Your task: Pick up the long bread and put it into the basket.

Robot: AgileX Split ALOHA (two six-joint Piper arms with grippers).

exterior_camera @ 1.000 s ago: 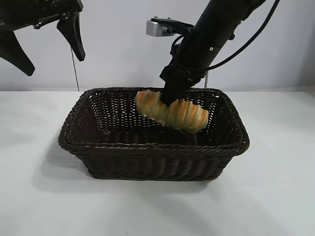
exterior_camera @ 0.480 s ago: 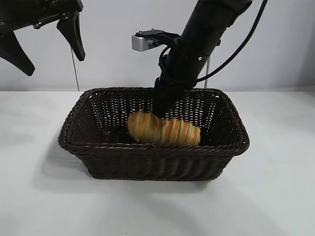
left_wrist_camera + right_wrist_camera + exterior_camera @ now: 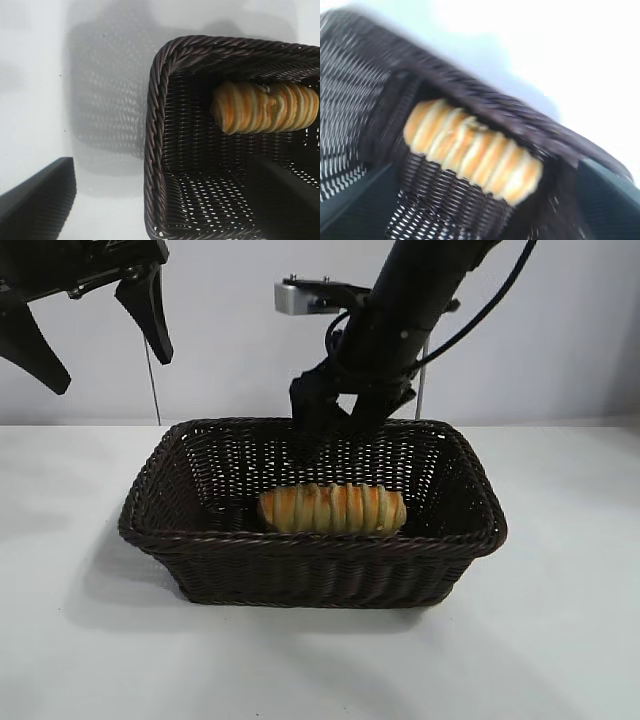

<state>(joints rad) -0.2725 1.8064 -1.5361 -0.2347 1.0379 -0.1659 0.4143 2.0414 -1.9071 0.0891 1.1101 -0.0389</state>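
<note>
Long bread [image 3: 332, 508] lying in basket [image 3: 310, 565]; right gripper [image 3: 338, 408] above it, jaws apart (left gripper [image 3: 90, 325] parked, jaws apart).

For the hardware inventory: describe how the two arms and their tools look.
Both arms are matte black. The right arm is a thick rounded tube with a black cable looping off it and a small silver-grey box with dark fittings beside it. The right tool has two long black fingers. The left tool shows two long, flat, tapering black fingers.
</note>
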